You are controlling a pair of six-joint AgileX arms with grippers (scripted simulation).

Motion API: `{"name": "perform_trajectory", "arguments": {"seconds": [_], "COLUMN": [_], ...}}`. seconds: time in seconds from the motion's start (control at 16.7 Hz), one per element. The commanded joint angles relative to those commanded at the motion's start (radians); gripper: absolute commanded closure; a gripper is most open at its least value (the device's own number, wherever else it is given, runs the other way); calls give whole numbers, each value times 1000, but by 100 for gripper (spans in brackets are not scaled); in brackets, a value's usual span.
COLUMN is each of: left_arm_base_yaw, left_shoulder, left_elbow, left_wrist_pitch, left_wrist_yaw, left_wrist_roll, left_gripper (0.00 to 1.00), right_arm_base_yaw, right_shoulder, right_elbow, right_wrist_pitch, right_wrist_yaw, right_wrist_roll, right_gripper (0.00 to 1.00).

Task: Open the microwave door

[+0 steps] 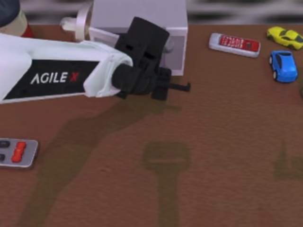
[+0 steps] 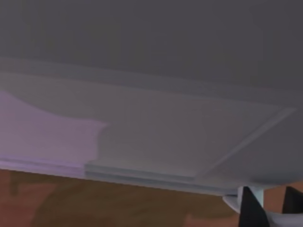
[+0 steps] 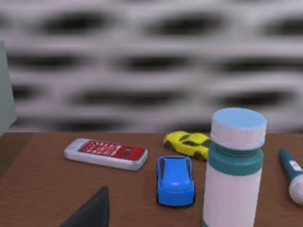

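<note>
Top view: left arm (image 1: 57,71) lettered "AGILE X"; left gripper (image 1: 177,87) in front of the microwave (image 1: 142,19) at 12 o'clock, finger state cannot tell; microwave door (image 1: 102,35) mostly hidden; phone (image 1: 235,44) print illegible; right gripper out of view.

A rendered tabletop test scene, not a real room: a brown wooden table (image 1: 227,142) carries a household jumble. Right of the microwave (image 1: 142,19) lie a red phone (image 1: 235,44), two toy cars (image 1: 283,65) and a capped bottle (image 3: 234,175); beyond is a blurred patterned backdrop.
</note>
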Motion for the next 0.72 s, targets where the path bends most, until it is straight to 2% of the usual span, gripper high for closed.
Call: {"name": "perform_trajectory", "arguments": {"seconds": [0.48, 0.72], "left_arm_base_yaw": [0, 2], "left_shoulder": [0, -11], "left_elbow": [0, -25], "left_wrist_pitch": [0, 9], "left_wrist_yaw": [0, 19], "left_wrist_roll": [0, 25], "left_gripper": [100, 100], "right_arm_base_yaw": [0, 0], "right_shoulder": [0, 0], "right_elbow": [0, 0], "right_wrist_pitch": [0, 0], "right_wrist_yaw": [0, 0], "right_wrist_roll": [0, 0], "right_gripper": [0, 0]}}
